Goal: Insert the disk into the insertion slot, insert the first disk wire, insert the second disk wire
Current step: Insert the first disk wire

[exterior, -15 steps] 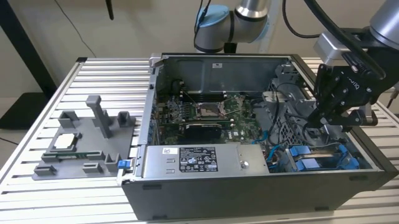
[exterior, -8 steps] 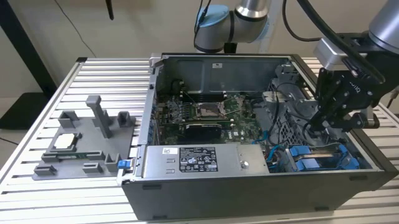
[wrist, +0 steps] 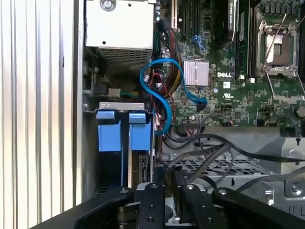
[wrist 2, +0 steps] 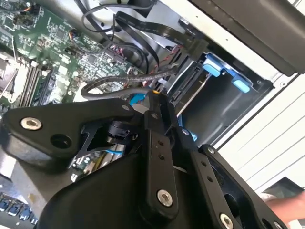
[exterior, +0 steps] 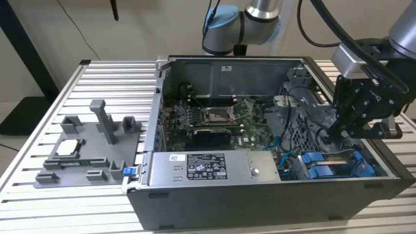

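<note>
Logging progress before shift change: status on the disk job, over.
Gripper low over the drive corner of the case. Disk in insertion slot. Loose black cables and a blue cable crowd beside it.

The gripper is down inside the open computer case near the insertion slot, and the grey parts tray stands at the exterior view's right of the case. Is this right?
Not quite: the exterior view shows the grey parts tray at its left of the computer case, not right. The gripper is indeed inside the case near the insertion slot.
</note>
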`<action>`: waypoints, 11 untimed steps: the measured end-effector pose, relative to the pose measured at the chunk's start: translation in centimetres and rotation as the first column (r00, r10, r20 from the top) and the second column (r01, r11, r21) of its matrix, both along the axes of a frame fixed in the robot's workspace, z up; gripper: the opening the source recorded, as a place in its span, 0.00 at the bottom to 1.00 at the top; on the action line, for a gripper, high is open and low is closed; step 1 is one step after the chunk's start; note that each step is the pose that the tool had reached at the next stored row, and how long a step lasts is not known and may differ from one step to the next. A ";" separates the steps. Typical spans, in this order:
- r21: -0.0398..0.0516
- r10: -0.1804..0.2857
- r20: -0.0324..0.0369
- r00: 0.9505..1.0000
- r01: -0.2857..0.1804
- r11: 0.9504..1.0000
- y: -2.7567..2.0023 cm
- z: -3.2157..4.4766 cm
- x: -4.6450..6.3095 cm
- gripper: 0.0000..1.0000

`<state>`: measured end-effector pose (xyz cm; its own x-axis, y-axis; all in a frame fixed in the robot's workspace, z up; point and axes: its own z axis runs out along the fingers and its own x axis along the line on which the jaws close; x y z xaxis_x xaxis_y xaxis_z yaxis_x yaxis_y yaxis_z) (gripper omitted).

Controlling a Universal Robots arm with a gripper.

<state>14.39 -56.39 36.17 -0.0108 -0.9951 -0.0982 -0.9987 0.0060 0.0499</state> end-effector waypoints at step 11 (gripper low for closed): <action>-0.001 0.000 0.016 1.000 0.000 1.000 -1.63 -0.25 0.3 0.00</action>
<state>14.69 -58.03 35.91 -0.0092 -0.9952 -0.0975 -0.9994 0.0059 0.0344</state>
